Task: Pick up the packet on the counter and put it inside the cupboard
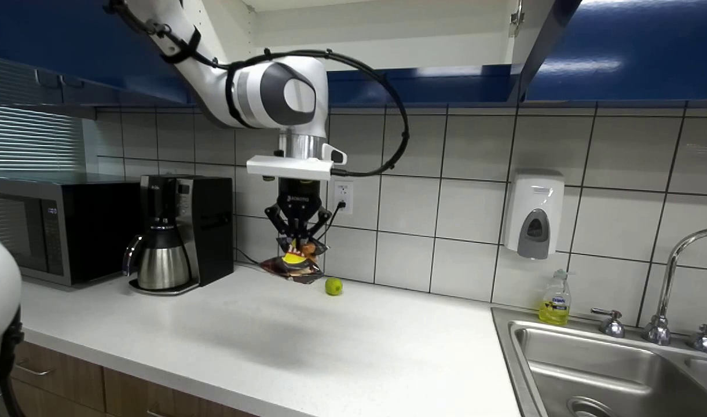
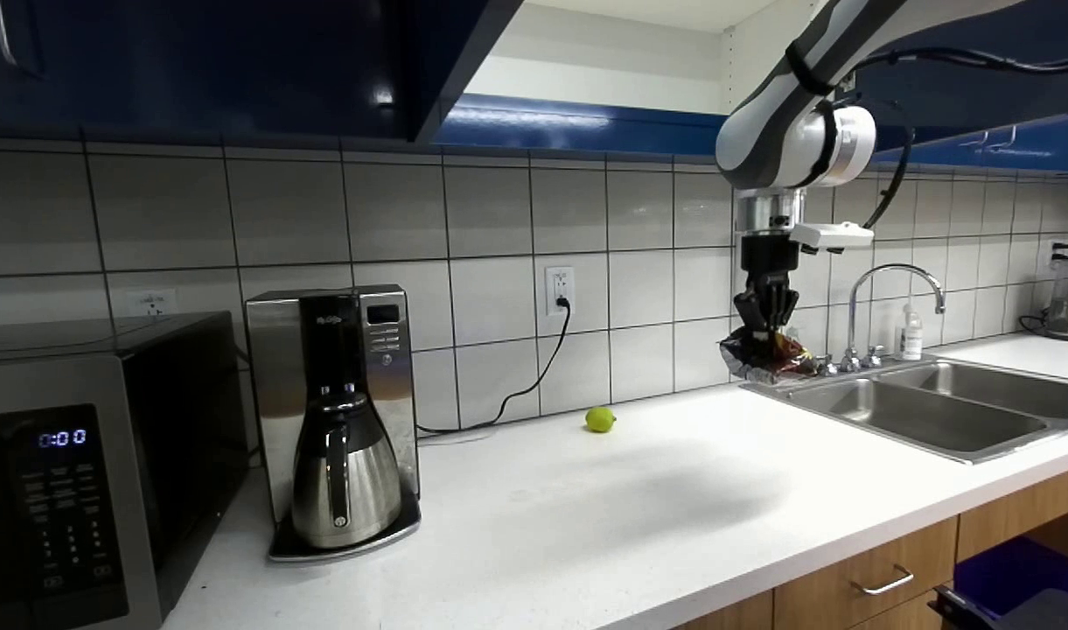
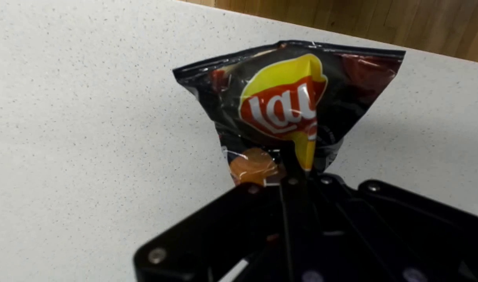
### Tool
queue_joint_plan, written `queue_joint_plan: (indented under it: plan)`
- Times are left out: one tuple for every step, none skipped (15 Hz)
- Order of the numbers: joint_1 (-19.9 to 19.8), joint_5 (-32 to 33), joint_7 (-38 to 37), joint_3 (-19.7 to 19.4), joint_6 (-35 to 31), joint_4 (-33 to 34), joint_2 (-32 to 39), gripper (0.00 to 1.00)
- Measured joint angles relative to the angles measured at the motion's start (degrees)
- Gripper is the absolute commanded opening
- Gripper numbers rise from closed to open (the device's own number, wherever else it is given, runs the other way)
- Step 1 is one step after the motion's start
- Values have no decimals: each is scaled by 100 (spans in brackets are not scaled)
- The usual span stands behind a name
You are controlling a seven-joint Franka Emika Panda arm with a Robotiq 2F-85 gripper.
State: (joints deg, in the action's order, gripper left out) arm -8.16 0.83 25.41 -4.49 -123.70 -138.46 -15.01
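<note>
1. Desk (image 1: 417, 347), running left to right along a tiled wall (image 1: 466, 211) on the far side; serving as the pick-up surface, to go by the task sentence.
2. Cupboard (image 1: 422, 32), above the desk on the far side; standing open, presumably to allow direct placing without any door to handle.
3. Arm (image 1: 286, 95), reaching over the desk and pointing straight down; well suited to gripping from overhead, but probably needing a lift, and perhaps a tilt, to enter the cupboard.
4. Sink (image 1: 596, 373), let into the desk on the right; probably off the route.
5. Microwave (image 1: 98, 231), on the left, with a coffee maker (image 1: 211, 231) just to the right; near an outlet (image 2: 561, 289), presumably for power.
6. Tool (image 1: 298, 242), clenched on the packet (image 3: 278, 105); gripping across the body rather than at the wide outer end, bunching the film into a ridge, likely for want of stiff sides to hold.
7. Packet, hanging from the tool, apart from the desk and lower than the cupboard, so not yet inside; wide end fanned toward the near side, perhaps prone to catching on the cupboard's bottom edge.
8. Green fruit (image 2: 600, 419), perhaps a lime, on the desk near the wall; seemingly no part of the task.
</note>
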Motion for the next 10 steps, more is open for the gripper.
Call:
queue_joint_plan:
  plan:
    - [34, 0, -37, -1, 184, -3, -226, 0]
    - [77, 0, -78, -1, 346, 3, -462, 0]
    - [125, 0, -133, -1, 483, 16, -680, 0]
    - [183, 0, -198, -1, 603, 46, -899, 0]
    - [252, 0, -271, -1, 716, 99, -1101, 0]
    - [323, 0, -346, -1, 825, 174, -1275, 0]
    - [397, 0, -435, 2, 930, 271, -1429, 0]
    - [465, 0, -520, 7, 1027, 378, -1550, 0]
    - [534, 0, -615, 12, 1119, 505, -1642, 0]
    - [597, 0, -728, 22, 1213, 645, -1704, 0]
